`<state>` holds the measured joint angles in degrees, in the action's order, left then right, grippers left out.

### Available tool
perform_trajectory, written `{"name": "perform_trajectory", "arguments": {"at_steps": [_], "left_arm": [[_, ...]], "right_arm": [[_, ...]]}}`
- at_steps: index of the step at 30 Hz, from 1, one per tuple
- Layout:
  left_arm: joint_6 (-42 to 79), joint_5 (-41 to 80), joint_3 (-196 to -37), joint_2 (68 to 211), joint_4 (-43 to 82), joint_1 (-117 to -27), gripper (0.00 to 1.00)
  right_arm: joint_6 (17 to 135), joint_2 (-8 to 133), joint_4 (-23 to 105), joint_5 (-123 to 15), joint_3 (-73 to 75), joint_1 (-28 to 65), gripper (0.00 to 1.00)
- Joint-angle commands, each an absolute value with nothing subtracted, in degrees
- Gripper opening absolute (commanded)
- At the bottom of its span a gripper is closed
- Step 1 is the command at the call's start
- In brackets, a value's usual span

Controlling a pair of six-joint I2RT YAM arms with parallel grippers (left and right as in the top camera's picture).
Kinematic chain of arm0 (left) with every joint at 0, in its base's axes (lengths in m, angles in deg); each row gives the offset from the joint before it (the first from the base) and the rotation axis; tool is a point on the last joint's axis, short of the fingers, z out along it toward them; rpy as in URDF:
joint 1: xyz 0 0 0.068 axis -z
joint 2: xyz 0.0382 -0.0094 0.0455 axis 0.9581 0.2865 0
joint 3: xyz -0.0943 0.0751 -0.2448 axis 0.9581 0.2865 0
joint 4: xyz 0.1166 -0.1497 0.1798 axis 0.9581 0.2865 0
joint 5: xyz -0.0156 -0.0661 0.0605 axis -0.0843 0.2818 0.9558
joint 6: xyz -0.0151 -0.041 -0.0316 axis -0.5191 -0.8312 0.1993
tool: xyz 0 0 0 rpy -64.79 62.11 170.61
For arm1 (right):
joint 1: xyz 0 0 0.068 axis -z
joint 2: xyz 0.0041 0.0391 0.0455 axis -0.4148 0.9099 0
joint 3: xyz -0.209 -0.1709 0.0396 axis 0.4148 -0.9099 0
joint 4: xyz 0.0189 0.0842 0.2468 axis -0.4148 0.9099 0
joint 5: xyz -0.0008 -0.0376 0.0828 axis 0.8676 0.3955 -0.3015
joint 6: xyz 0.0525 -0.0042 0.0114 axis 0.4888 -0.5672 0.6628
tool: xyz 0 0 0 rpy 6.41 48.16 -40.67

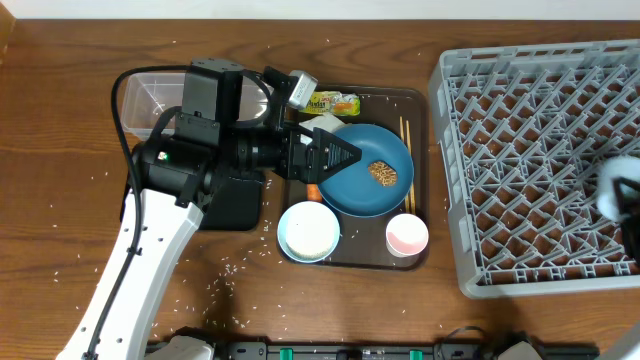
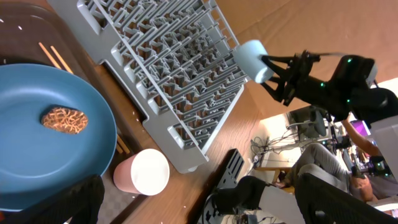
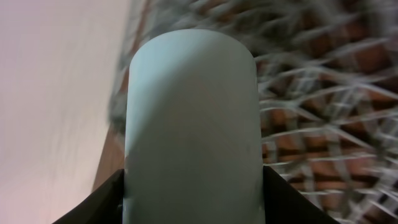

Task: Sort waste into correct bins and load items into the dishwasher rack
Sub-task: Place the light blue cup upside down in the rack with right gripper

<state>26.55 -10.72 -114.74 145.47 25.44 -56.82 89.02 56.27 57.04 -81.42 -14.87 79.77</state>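
Barely begun: right pincer (image 2: 268, 70) grips a white cup (image 2: 250, 59) over the rack's (image 1: 520, 150) three-o'clock edge, left pincer (image 1: 340, 155) open and empty; plate (image 1: 350, 185), bowl (image 1: 308, 230), wrapper (image 1: 333, 103) pending.

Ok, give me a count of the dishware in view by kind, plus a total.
Cups: 2 (pink cup; white cup held in the right gripper)
Bowls: 1 (white bowl)
Plates: 1 (blue plate)
Chopsticks: 2
Total: 6
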Motion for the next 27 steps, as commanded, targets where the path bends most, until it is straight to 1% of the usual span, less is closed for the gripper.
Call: {"name": "perform_trajectory", "arguments": {"at_steps": [1, 3, 6, 7, 9, 13, 14, 16, 17, 20, 22, 27], "left_arm": [[27.1, -10.4, -114.9, 145.3, 25.4, -57.1, 0.98], [27.1, -10.4, -114.9, 145.3, 25.5, -57.1, 0.98], [27.1, -10.4, -114.9, 145.3, 25.6, -57.1, 0.98], [27.1, -10.4, -114.9, 145.3, 25.6, -57.1, 0.98], [27.1, -10.4, -114.9, 145.3, 25.6, -57.1, 0.98], [27.1, -10.4, -114.9, 145.3, 26.3, -57.1, 0.98], [27.1, -10.4, -114.9, 145.3, 26.5, -57.1, 0.98], [27.1, -10.3, -114.9, 145.3, 26.5, -57.1, 0.98], [27.1, -10.0, -114.9, 145.3, 26.5, -57.0, 0.98], [27.1, -9.7, -114.9, 145.3, 26.7, -57.0, 0.98], [27.1, -9.7, -114.9, 145.3, 26.7, -57.0, 0.99], [27.1, -8.9, -114.9, 145.3, 26.7, -57.0, 0.99]], "right_arm": [[92.5, 59.7, 57.4, -77.7, -14.1, 82.9, 0.43], [93.7, 62.6, 57.4, -79.1, -14.1, 83.8, 0.44], [94.4, 67.2, 57.0, -84.8, -14.1, 84.2, 0.43], [94.9, 68.4, 57.0, -85.7, -14.1, 84.2, 0.43], [96.1, 71.1, 57.0, -85.9, -14.1, 84.2, 0.46], [97.5, 75.9, 56.8, -88.9, -14.1, 84.5, 0.46], [98.0, 76.9, 56.5, -89.5, -14.1, 84.7, 0.48], [98.4, 78.6, 55.7, -89.8, -14.1, 84.9, 0.61], [98.4, 79.0, 55.0, -90.1, -14.1, 84.9, 0.65], [98.4, 79.0, 53.7, -92.6, -14.0, 84.9, 0.65], [98.4, 78.7, 53.8, -93.8, -13.4, 84.9, 0.68], [98.2, 76.9, 54.2, -94.0, -10.6, 84.9, 0.72]]}}
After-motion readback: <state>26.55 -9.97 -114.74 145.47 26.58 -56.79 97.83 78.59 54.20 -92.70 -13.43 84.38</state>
